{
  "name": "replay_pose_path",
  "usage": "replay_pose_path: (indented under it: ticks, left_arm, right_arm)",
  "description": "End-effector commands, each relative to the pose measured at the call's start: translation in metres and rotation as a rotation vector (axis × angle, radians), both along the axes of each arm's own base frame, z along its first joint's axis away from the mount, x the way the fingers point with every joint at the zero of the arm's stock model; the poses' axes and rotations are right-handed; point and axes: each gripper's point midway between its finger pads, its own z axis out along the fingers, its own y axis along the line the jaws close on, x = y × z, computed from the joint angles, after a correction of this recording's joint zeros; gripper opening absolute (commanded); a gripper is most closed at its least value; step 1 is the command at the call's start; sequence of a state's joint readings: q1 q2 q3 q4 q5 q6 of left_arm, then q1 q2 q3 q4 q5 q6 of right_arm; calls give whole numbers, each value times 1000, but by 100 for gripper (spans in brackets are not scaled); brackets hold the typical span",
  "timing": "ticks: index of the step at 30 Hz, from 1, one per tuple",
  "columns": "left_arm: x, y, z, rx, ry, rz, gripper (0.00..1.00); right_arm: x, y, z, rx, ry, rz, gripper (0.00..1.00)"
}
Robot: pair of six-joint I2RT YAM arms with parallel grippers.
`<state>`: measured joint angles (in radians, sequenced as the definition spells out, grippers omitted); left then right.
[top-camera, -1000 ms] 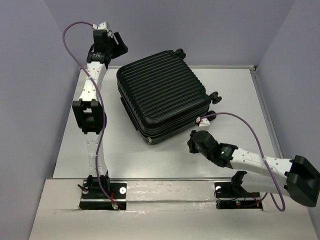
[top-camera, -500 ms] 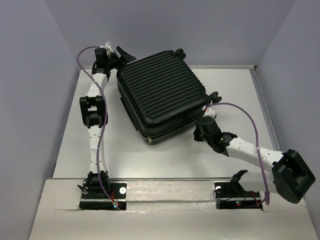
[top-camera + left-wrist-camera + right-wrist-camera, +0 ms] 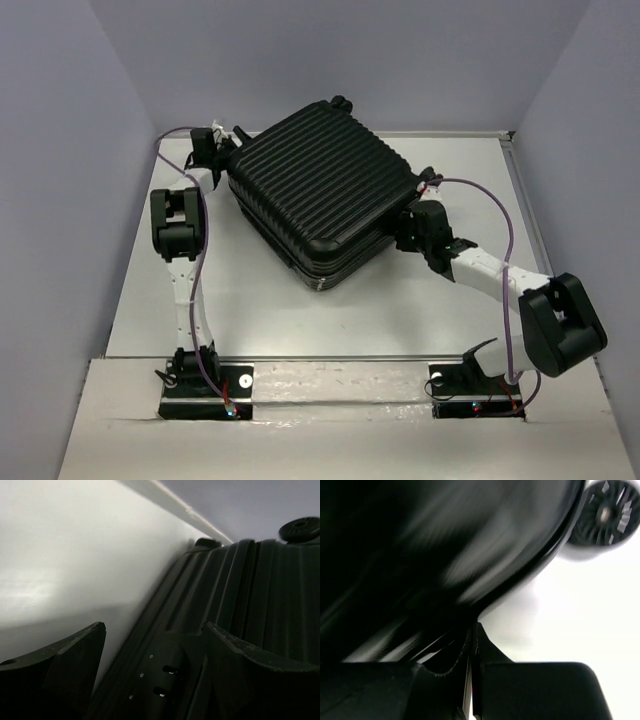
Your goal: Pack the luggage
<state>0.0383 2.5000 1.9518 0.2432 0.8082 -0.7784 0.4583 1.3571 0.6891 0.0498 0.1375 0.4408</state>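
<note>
The luggage [image 3: 320,185], a black ribbed hard-shell suitcase, lies shut and flat on the white table [image 3: 250,300], turned corner-on. My left gripper [image 3: 222,150] is open at its far left corner. In the left wrist view [image 3: 155,626] the jaws straddle the suitcase's side [image 3: 260,595], where a rounded lock panel [image 3: 162,675] sits. My right gripper [image 3: 410,222] is shut and empty, its tips [image 3: 474,627] pressed against the lower edge of the suitcase's right side [image 3: 420,555]. A wheel [image 3: 602,512] shows just beyond.
Grey-purple walls enclose the table on the left, back and right. A raised white rim [image 3: 520,170] runs along the right edge. Small wheels [image 3: 340,101] stick out at the suitcase's far corner. Bare table lies in front of the suitcase.
The left gripper dropped down to the suitcase's far left corner. The right gripper moved up against its right side. The suitcase turned a little counter-clockwise.
</note>
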Motion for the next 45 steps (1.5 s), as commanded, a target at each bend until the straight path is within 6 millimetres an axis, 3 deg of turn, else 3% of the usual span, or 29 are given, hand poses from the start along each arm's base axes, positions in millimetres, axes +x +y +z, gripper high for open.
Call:
replay_pose_path:
  ticks: [1,6,11,13,14,15,20,21,23,24,26,27,30,33,34,35,36,37,38,39,40,41,43,44,45]
  left_arm:
    - [-40,-17,71,51,-171,-18,89]
    - [-95,2,61,91,-91,138,88]
    - [-148,20,62,135,-76,269,87]
    - [-169,30,72,149,-90,335,87]
    - [-177,34,89,144,-124,365,87]
    - [-187,35,82,148,-109,374,88]
    - [-211,47,102,165,-140,448,92]
    - [-213,54,114,178,-162,489,94]
    - [-216,70,126,203,-148,533,98]
    - [-218,78,149,191,-188,565,99]
    - [-223,97,170,184,-215,626,99]
    - [-228,109,191,197,-246,689,99]
    - [-245,140,222,252,-299,840,99]
    - [-264,161,240,285,-333,950,99]
    - [-268,161,245,281,-352,949,99]
    - [-271,156,250,271,-381,927,99]
    - [-276,134,261,252,-444,819,98]
    - [-279,121,263,244,-465,756,98]
    - [-281,106,266,245,-487,690,97]
    - [-290,68,267,258,-526,530,94]
    - [-297,45,265,264,-539,439,93]
    - [-305,22,264,269,-555,354,93]
    - [-331,-22,257,285,-590,174,91]
    - [-358,-60,256,250,-620,29,91]
    - [-374,-79,253,232,-630,-55,91]
  right_arm:
    - [43,51,71,137,-224,173,7]
    - [71,72,92,156,-273,245,7]
    - [94,97,96,194,-245,322,11]
    - [99,105,99,218,-235,340,16]
    - [102,101,100,218,-234,329,21]
    - [103,101,102,218,-234,324,24]
    - [101,84,101,180,-199,292,45]
    - [101,79,101,173,-193,286,54]
    - [93,72,98,140,-155,305,62]
    - [93,65,101,117,-159,301,64]
    - [83,52,100,94,-140,278,67]
    - [82,47,101,95,-143,269,67]
    - [73,38,100,87,-140,258,67]
    - [66,29,94,81,-129,240,64]
    - [62,27,101,84,-145,236,60]
    - [58,26,104,87,-156,237,55]
    - [49,24,98,93,-146,239,42]
    - [41,24,116,117,-200,256,33]
    - [32,23,118,127,-208,264,24]
    - [19,22,129,153,-270,281,19]
    - [13,20,111,147,-232,279,18]
    - [1,19,132,169,-309,295,16]
    - [-19,20,131,202,-338,334,14]
    - [-39,23,128,236,-358,387,14]
    - [-49,26,125,260,-358,415,14]
